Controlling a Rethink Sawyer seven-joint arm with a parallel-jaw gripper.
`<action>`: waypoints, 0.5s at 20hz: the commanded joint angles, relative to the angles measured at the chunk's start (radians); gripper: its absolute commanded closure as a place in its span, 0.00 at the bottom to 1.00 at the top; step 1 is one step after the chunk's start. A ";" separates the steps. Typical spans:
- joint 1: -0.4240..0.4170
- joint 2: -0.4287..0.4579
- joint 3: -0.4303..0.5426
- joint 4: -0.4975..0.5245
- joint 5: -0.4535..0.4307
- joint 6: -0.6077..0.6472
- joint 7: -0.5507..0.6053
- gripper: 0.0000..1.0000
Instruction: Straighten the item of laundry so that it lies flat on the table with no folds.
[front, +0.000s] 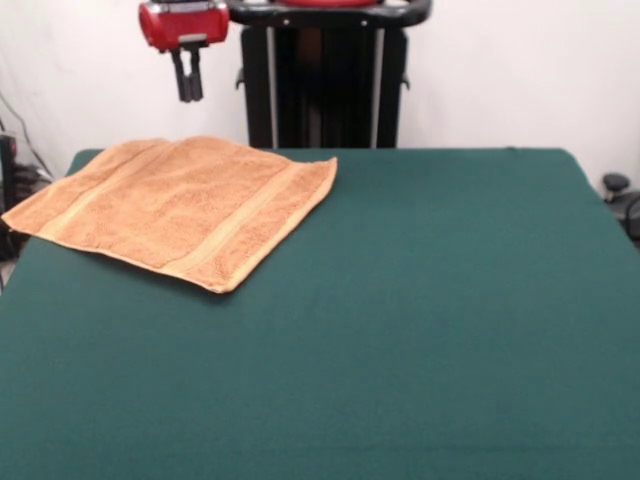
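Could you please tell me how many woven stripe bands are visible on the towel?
2. One stripe band runs near the towel's left edge, toward the table's left side; the other stripe band runs near its right edge. Any on the underside would be hidden.

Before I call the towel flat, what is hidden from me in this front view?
- Towel: its left corner hangs past the table edge, so whether that part lies flat is unclear.
- Table: its near edge and left side are cut off by the frame.
- Arm: only the red head and pincer show; the rest is cut off at the top edge.
- Pincer: small, but looks shut.
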 joint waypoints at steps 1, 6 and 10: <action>0.022 0.107 0.121 -0.064 0.039 -0.061 0.138 1.00; -0.017 0.156 0.172 -0.079 0.023 -0.123 0.137 1.00; -0.061 0.194 0.221 -0.089 0.013 -0.153 0.134 1.00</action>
